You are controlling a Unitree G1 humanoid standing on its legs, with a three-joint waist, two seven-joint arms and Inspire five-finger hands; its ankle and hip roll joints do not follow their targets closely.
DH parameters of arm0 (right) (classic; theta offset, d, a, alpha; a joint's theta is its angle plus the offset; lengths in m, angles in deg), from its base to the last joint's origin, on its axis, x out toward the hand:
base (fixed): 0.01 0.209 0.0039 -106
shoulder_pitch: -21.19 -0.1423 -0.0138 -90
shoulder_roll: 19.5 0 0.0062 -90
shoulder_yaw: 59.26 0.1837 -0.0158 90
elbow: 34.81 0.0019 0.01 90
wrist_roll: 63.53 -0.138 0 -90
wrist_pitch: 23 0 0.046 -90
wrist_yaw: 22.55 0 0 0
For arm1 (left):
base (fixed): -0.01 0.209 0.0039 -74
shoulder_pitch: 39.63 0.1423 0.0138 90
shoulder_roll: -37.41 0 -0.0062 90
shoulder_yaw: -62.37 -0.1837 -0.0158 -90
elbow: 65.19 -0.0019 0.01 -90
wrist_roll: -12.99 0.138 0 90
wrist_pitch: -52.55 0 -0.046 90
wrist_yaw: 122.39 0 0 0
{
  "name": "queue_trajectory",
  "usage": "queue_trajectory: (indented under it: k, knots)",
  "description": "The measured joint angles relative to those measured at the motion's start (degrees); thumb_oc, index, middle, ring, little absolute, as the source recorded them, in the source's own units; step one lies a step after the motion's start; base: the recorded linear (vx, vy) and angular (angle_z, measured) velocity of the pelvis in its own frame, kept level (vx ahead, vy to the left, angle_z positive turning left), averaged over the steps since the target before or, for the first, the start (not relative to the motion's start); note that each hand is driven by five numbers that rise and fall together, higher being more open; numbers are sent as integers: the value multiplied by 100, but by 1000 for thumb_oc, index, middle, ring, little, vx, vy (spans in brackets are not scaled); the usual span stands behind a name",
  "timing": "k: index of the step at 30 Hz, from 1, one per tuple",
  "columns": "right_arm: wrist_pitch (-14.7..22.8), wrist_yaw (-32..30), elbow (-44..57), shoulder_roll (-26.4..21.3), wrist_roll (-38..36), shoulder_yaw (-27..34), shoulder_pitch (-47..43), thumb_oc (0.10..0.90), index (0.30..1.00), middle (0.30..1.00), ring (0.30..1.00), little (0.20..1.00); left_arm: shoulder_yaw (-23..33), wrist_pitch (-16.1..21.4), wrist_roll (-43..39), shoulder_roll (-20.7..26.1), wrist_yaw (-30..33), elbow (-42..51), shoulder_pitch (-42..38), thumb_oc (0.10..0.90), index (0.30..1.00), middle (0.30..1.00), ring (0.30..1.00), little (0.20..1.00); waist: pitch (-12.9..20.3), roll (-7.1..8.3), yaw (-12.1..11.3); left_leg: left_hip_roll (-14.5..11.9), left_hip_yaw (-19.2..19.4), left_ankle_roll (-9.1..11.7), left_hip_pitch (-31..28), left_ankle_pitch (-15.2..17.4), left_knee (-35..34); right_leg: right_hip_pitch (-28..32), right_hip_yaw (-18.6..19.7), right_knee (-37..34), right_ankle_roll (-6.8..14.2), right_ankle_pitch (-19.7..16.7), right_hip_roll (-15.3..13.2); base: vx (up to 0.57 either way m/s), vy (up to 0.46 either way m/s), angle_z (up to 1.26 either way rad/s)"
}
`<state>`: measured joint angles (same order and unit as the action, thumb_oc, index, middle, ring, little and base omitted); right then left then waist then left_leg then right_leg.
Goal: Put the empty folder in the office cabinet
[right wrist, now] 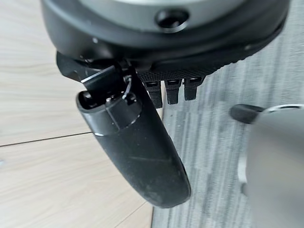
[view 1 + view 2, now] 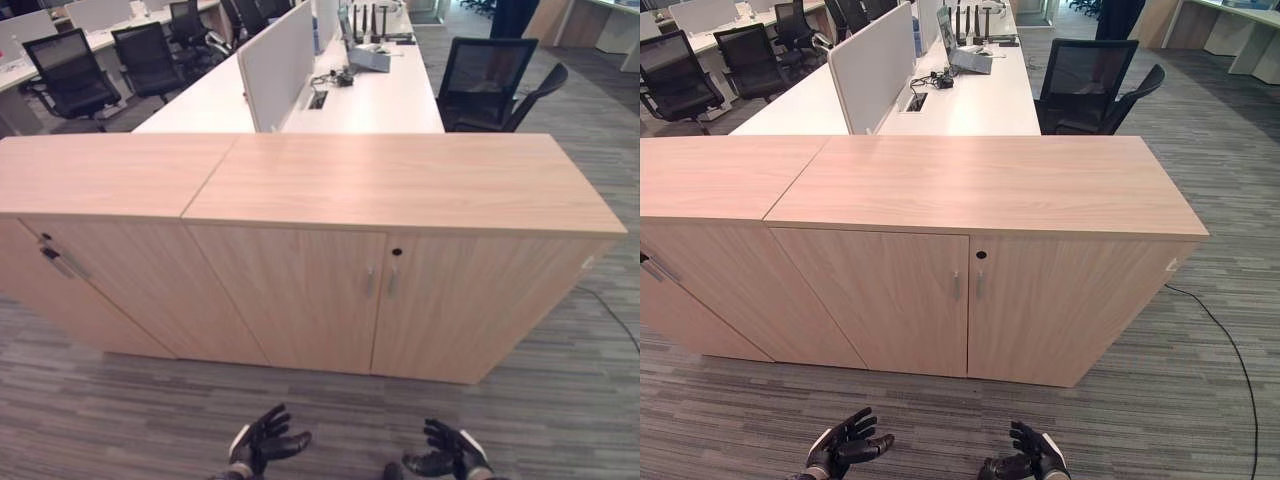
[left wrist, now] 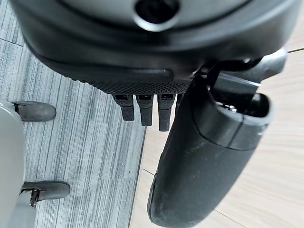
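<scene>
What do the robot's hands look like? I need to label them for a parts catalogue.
Both the left hand and the right hand are black, with slim jointed fingers and a thick, rounded, glossy thumb. The palm edge has a fine knurled texture. No thumb covers or markings are visible.

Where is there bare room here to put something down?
The cabinet's wooden top is bare from edge to edge, as is the neighbouring cabinet top on its left. The white desk behind is crowded at its far end with a laptop and cables. Both doors are closed.
</scene>
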<state>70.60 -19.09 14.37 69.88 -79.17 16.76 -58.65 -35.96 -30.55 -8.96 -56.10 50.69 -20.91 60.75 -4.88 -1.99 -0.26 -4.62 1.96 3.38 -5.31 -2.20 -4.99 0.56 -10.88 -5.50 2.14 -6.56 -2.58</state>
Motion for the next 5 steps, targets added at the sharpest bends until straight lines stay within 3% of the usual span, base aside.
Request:
queue_trajectory:
  k: [5]
  knots:
    - [-4,-2,-33,64,-6,3,-142,800,900,900,900,900,-5,0,25,0,33,-317,-3,800,900,900,900,900,16,-16,2,5,80,-25,-52,-2,0,10,77,0,-7,-22,0,7,-5,-9]
